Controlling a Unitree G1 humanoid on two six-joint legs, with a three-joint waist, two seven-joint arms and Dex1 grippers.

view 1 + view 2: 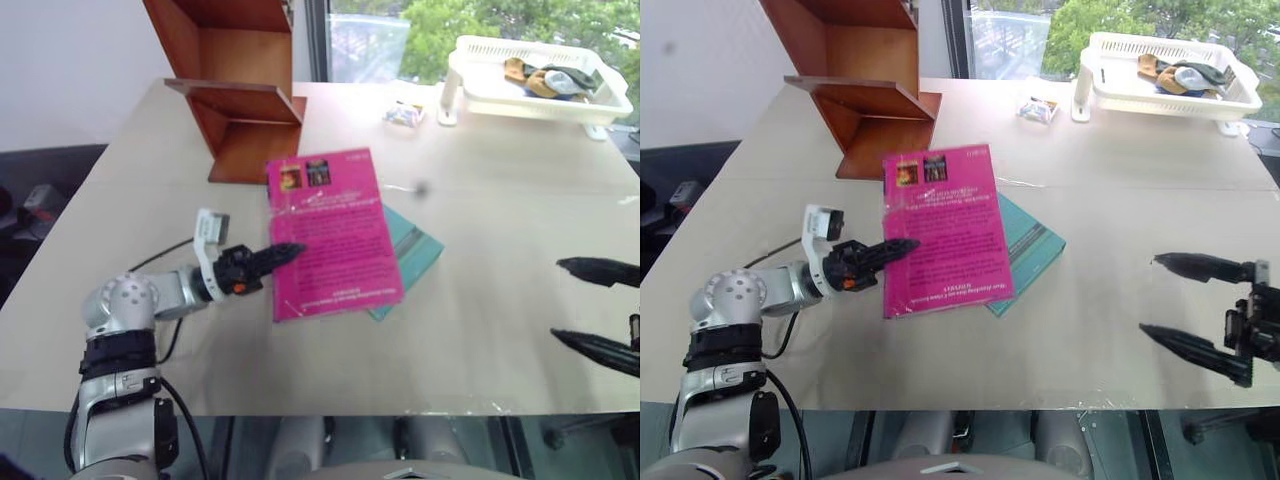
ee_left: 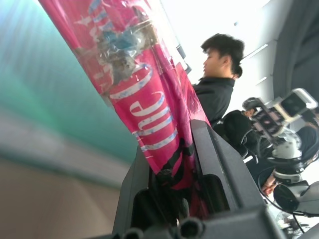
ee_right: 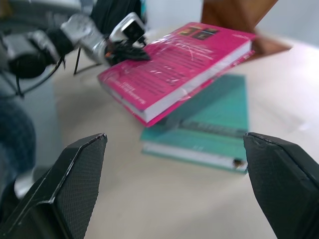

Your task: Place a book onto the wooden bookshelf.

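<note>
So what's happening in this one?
The left gripper is shut on the edge of the pink book and holds it raised above the teal book, which lies flat on the table. The right gripper hangs open off to the side, holding nothing. The wooden bookshelf stands at the table's far end; the book isn't on it yet.

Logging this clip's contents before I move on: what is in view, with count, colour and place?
book: 1, magenta-pink, mid-table, lifted above the teal book
teal book: 1, teal-green, flat on table under the pink one
wooden bookshelf: 1, reddish-brown, far left of table
basket: 1, white, far right corner, holding small items
small packet: 1, pale, beside the basket
person: 1, dark top, seen only in the left wrist view
left gripper: shut on the book's edge
right gripper: open, holds nothing
</note>
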